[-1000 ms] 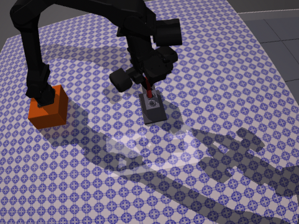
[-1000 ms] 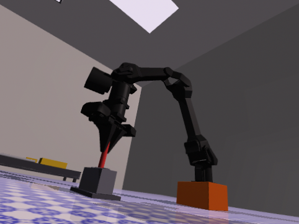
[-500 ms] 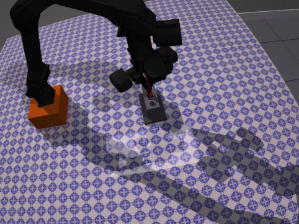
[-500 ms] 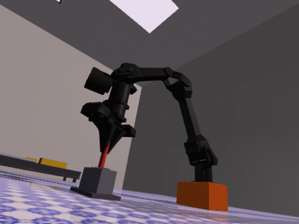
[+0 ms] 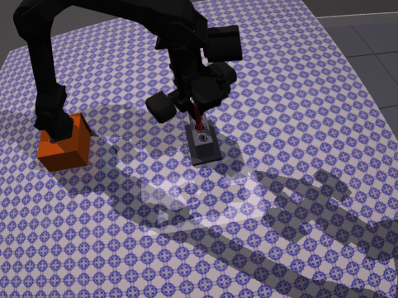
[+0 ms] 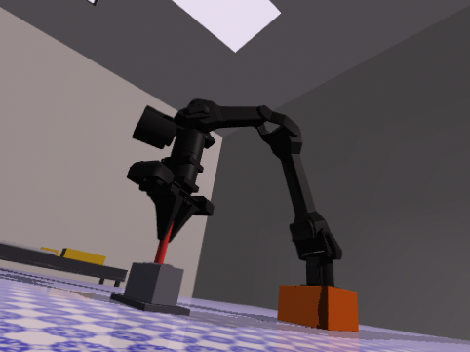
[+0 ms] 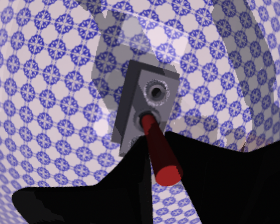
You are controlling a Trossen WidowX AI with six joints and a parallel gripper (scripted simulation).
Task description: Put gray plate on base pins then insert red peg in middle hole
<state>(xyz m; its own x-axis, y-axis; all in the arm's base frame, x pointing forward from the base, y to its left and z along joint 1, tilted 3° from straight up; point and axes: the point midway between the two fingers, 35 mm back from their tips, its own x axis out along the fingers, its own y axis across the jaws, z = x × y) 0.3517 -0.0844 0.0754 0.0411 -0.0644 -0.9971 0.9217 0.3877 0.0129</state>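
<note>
The gray plate lies flat on the dark base in the middle of the patterned table. It also shows in the exterior view and in the wrist view. My gripper is right above it, shut on the red peg. The peg hangs slightly tilted, and its lower tip sits in a hole in the plate's top, next to another open hole. In the low side view the peg reaches from the fingers down to the plate's top. How deep it sits is hidden.
The arm stands on an orange block at the left of the table in the top view, at the right in the exterior view. A dark bench with a yellow object stands far behind the table.
</note>
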